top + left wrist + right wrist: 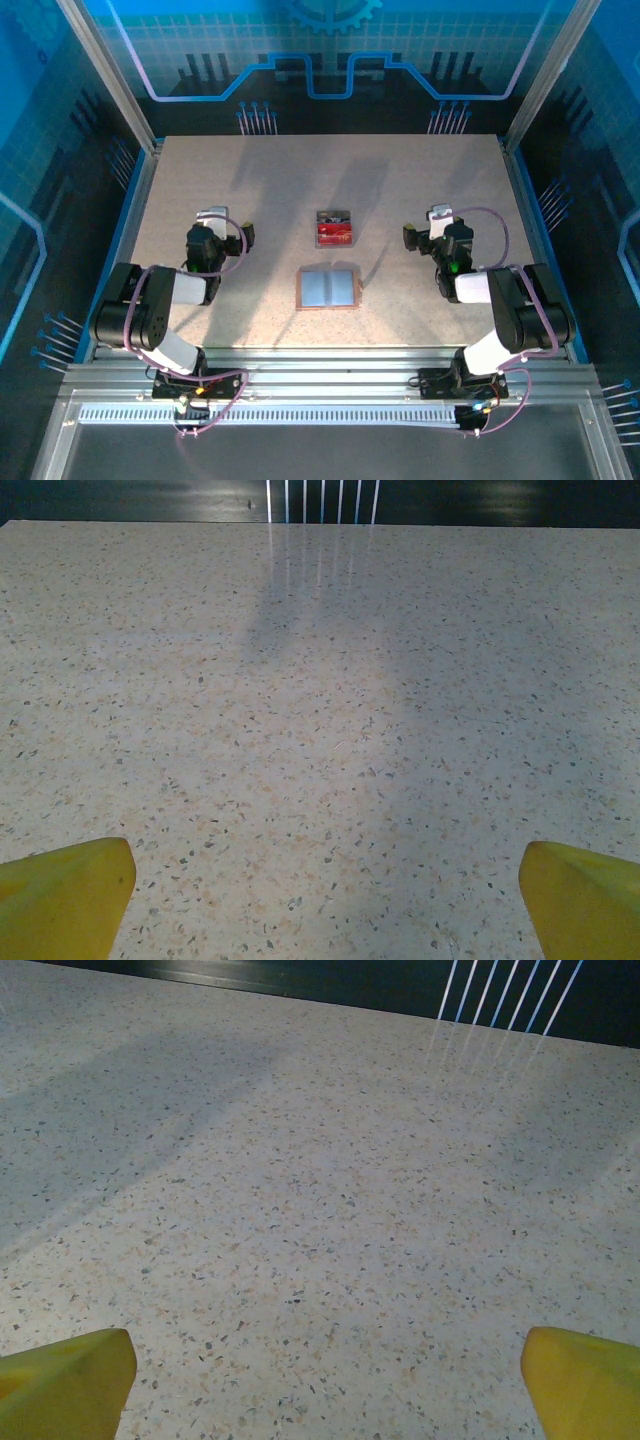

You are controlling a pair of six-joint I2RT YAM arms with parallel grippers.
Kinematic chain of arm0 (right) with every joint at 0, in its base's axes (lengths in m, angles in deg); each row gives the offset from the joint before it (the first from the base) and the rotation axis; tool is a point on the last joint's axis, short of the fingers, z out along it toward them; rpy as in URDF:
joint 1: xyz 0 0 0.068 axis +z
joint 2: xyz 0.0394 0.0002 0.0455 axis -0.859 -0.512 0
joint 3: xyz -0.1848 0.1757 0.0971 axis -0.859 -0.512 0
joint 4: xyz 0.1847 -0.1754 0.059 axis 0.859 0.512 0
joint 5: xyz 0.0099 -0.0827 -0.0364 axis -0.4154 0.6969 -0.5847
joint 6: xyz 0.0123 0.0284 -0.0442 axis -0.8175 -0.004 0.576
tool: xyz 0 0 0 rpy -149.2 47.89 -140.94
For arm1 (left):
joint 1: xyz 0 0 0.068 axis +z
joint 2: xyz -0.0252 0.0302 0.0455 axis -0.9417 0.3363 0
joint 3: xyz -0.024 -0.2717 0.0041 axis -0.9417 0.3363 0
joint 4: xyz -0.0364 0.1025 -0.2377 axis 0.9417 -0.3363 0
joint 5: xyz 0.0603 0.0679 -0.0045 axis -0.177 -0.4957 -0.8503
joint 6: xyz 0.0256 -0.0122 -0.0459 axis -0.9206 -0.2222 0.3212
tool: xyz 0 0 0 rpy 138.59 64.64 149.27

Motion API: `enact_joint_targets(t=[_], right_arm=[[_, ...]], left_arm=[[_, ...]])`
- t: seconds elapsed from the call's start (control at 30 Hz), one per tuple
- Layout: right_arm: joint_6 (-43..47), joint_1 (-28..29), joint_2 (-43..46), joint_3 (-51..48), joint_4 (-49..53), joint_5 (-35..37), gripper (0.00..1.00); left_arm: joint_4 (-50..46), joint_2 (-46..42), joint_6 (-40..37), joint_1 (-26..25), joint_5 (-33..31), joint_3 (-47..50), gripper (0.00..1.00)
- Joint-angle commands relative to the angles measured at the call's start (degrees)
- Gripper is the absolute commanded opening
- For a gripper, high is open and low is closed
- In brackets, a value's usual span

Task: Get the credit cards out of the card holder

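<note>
Holder [326, 288] lies open; cards [335, 237] sit in the tray [335, 212] at its 12 o'clock. Left gripper [213, 216] at 9 and right gripper [440, 214] at 3 gape wide and empty, likely parked clear because the job looks done.

**Colours and Patterns Across the Workspace**

The table [420, 180] is finished in pale beige, speckled with fine dark and orange flecks. Grey-blue inner faces edged in tan-brown are shown by the card holder [327, 288]. The credit cards [335, 236] are coloured red and dark. Yellow fingertips [60, 895] are seen on the left gripper [325, 900] and on the right gripper [325, 1380]. The far wall [330, 30] is patterned with a blue grid.
</note>
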Motion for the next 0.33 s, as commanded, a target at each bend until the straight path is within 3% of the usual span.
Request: enact_joint_targets(t=[0.0, 0.3], right_arm=[[-0.6, -0.4, -0.1, 0.0, -2.7, 0.0, 1.00], [-0.6, -0.9, -0.1, -0.2, -2.9, -1.3, 1.00]], left_arm=[[2.7, -0.5, -0.9, -0.2, 0.3, 0.6, 0.99], [2.7, -0.5, -0.9, -0.2, 0.3, 0.5, 0.99]])
